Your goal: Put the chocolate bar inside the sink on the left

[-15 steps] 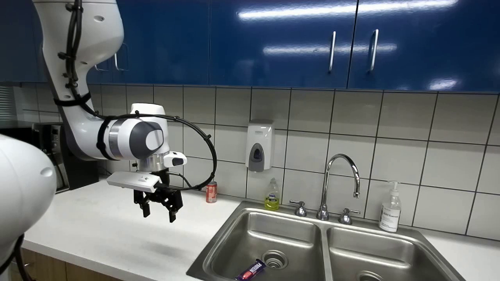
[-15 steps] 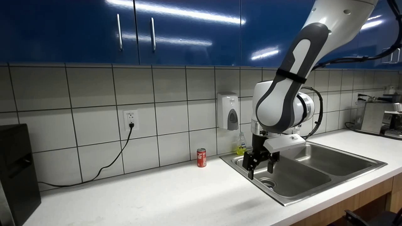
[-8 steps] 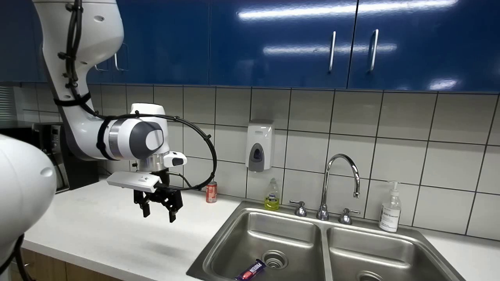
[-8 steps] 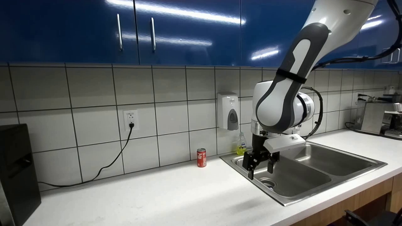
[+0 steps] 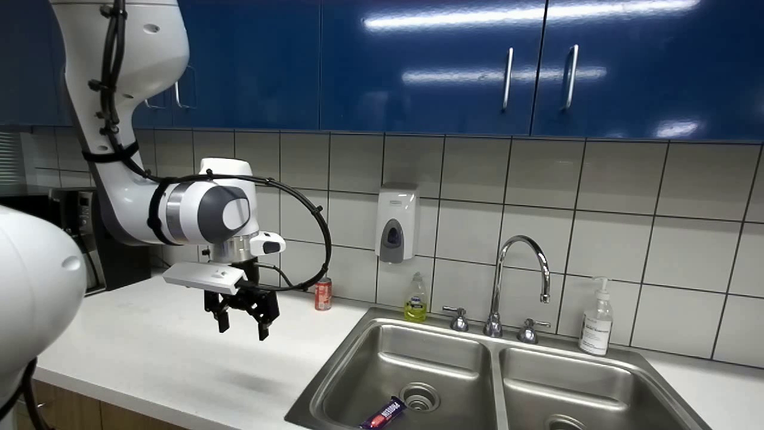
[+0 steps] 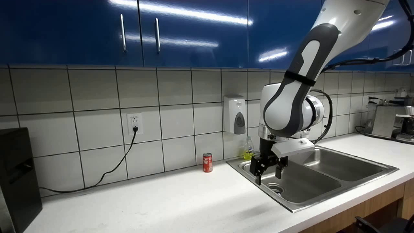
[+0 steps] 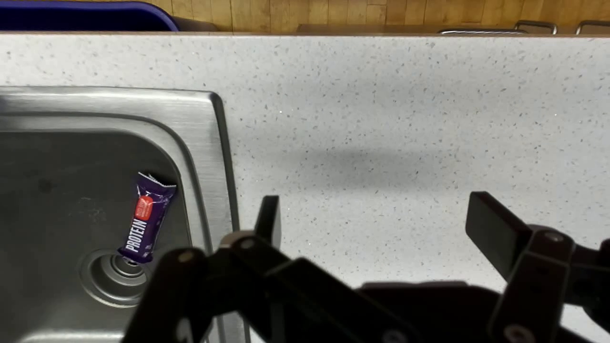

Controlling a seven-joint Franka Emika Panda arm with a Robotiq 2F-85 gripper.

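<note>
The chocolate bar (image 5: 383, 414), in a purple wrapper with a red patch, lies in the left basin of the steel sink (image 5: 430, 346), beside the drain. In the wrist view the bar (image 7: 147, 219) lies at the left, one end at the drain's edge. In an exterior view the basin (image 6: 307, 184) shows, but the bar can hardly be made out. My gripper (image 5: 243, 331) hangs above the white counter, to the left of the sink. It is open, with bare counter between its fingers in the wrist view (image 7: 374, 209). It is apart from the bar.
A red can (image 6: 207, 162) stands on the counter (image 6: 145, 207) near the tiled wall. A yellow soap bottle (image 5: 416, 300), tap (image 5: 498, 280) and pump bottle (image 5: 597, 325) stand along the sink's back. A wall dispenser (image 5: 397, 224) hangs above. The right basin (image 5: 567, 376) adjoins.
</note>
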